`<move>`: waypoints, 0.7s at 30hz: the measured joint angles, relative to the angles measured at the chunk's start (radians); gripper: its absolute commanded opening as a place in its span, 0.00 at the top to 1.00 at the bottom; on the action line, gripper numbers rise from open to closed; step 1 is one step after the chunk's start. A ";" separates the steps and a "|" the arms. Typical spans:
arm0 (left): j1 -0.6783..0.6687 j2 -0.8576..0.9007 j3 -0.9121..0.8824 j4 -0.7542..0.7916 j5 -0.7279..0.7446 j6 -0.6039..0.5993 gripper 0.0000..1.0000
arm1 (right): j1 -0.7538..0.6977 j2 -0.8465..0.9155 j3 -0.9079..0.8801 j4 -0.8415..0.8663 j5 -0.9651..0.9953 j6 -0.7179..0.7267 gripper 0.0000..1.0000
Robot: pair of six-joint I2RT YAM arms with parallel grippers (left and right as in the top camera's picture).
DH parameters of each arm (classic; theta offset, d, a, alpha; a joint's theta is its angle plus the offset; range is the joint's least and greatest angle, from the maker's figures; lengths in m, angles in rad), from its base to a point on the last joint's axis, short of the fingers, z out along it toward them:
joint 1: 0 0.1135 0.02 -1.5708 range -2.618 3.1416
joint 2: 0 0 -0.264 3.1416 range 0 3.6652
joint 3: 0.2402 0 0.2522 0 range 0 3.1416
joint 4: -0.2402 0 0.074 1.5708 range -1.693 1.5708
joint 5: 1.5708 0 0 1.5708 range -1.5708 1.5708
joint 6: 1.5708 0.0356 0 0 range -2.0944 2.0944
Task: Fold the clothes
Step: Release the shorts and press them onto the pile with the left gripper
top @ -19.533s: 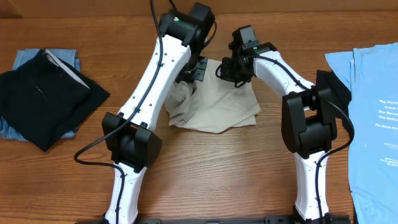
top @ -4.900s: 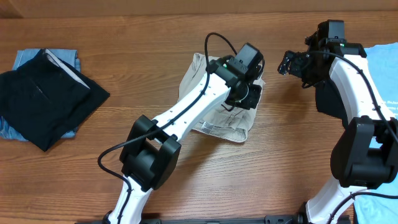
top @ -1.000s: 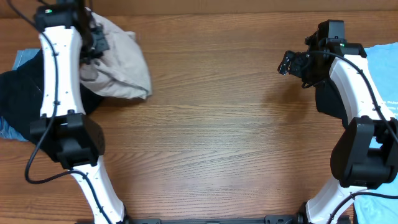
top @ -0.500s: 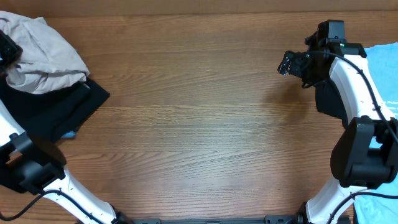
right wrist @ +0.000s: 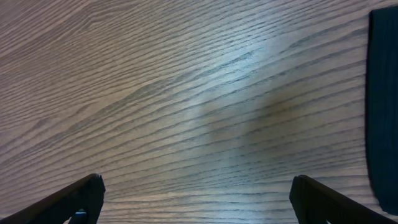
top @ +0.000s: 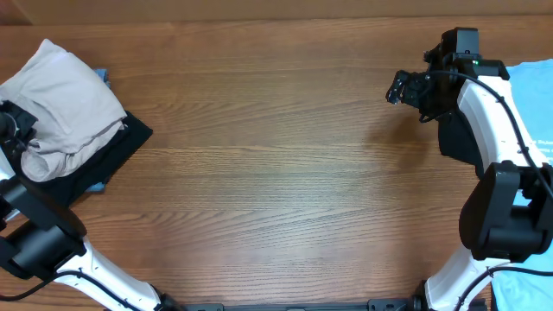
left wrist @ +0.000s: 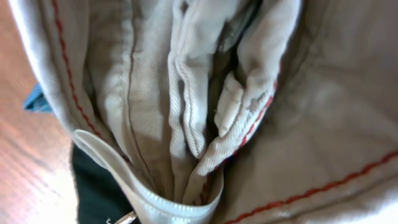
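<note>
The left hand (top: 12,130) is shut on a bunched edge of the pale beige trousers (top: 73,91). Its fingers are buried in cloth that fills the wrist camera's view. The trousers lie in a rounded bundle on top of the black garment (top: 104,155), at one end of the counter (top: 276,190). A sliver of blue denim (top: 101,76) shows at the black garment's edge. Well apart from the black garment, across a long run of bare wood, the right hand (top: 399,86) hangs above the counter with its fingers spread wide and nothing between them. Farther again from the black garment, at the counter's opposite edge, lies the light blue T-shirt (top: 529,95).

The trousers look light and limp, but thick at the seams. In the close view the white waistband edge (left wrist: 155,202) and the red-stitched seams (left wrist: 62,62) stack several layers deep, while the plain panels sag between them. Cloth like this is likely to slump and fall open if lifted by a single point. Pulled sideways, it may drag the black garment along. The better hold, on this evidence, is at the stiffer stitched edges, either the waistband or a hem corner, with all layers pinched together. Nothing here looks fragile, and the coarse weave should not slip from a firm pinch. A second hold at a matching corner would probably keep the bundle from twisting.
</note>
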 measured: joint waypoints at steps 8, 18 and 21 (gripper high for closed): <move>0.120 0.000 0.002 -0.051 -0.020 -0.103 0.00 | 0.000 0.000 0.000 0.000 0.000 0.000 0.00; 0.119 -0.117 0.295 -0.183 0.138 -0.083 0.96 | 0.000 0.000 0.000 0.000 0.000 0.000 0.00; 0.119 -0.102 0.278 -0.132 0.160 -0.034 0.96 | 0.000 0.000 0.000 0.000 0.000 0.000 0.00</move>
